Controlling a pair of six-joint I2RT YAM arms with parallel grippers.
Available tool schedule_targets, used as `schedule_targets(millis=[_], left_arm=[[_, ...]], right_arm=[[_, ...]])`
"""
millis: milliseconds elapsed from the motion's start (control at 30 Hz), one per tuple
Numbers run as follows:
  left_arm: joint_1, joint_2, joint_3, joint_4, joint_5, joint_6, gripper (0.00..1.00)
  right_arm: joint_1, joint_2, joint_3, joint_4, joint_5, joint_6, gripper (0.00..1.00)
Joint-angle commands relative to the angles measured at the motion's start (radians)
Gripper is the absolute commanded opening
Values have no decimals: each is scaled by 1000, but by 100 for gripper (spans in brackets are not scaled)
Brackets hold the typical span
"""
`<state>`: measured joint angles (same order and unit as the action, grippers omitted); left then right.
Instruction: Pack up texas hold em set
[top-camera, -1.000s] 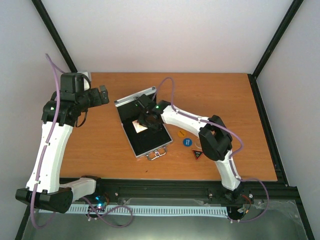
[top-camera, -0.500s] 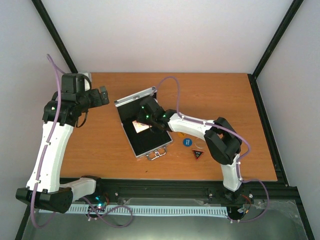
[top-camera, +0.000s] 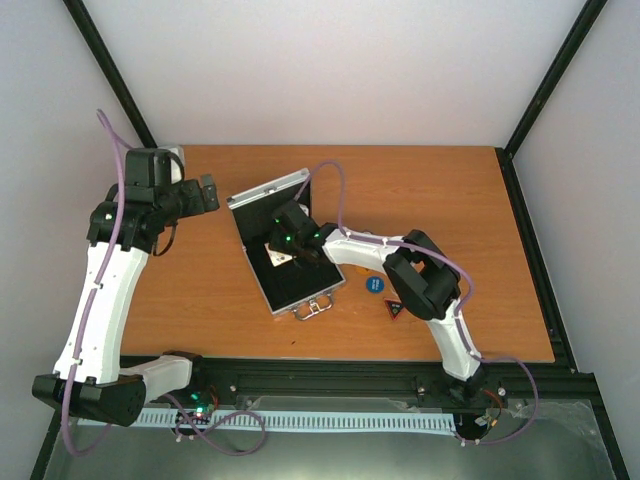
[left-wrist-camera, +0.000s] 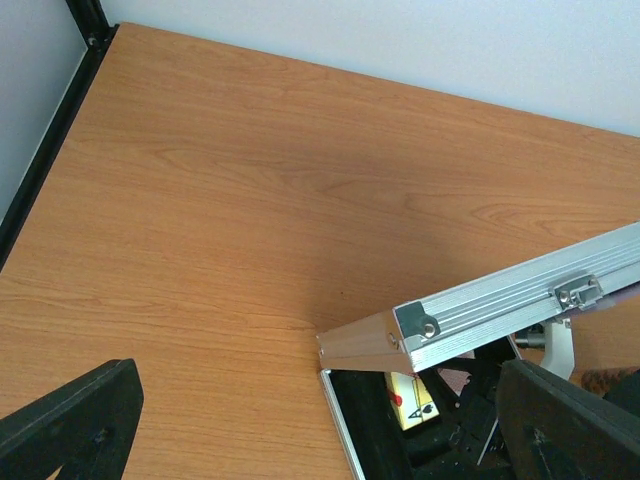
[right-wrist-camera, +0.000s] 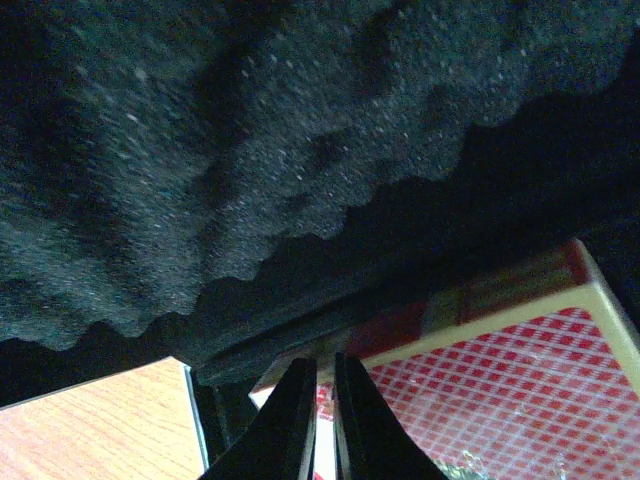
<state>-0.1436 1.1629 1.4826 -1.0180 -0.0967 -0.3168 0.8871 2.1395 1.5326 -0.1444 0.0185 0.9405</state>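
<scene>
Right claw (right-wrist-camera: 320, 400) closed inside open case (left-wrist-camera: 500, 300), beside red deck (right-wrist-camera: 500, 390); left claw (top-camera: 208, 190) wide open.

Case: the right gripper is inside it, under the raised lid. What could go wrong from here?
1. The right gripper, shut, sits close under the foam-lined lid beside the card deck; lifting straight up could knock the lid or shift the case.
2. The blue disc and triangular button lie beside the right arm; a sweep could scatter them.
</scene>
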Motion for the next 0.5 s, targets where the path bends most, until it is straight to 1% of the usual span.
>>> schedule_targets(millis=[0, 200, 367, 467], left_arm=[[-5, 4, -6, 6, 8, 17, 100], [-5, 3, -13, 9, 16, 16, 100], [-5, -1, -13, 9, 25, 12, 100], [-5, -4, -14, 9, 23, 13, 100]], right_arm=[[1, 55, 53, -65, -4, -12, 7], [-4, 88, 58, -100, -19, 16, 6], [-4, 58, 17, -47, -21, -9, 5], [-5, 60, 73, -130, -5, -38, 5]])
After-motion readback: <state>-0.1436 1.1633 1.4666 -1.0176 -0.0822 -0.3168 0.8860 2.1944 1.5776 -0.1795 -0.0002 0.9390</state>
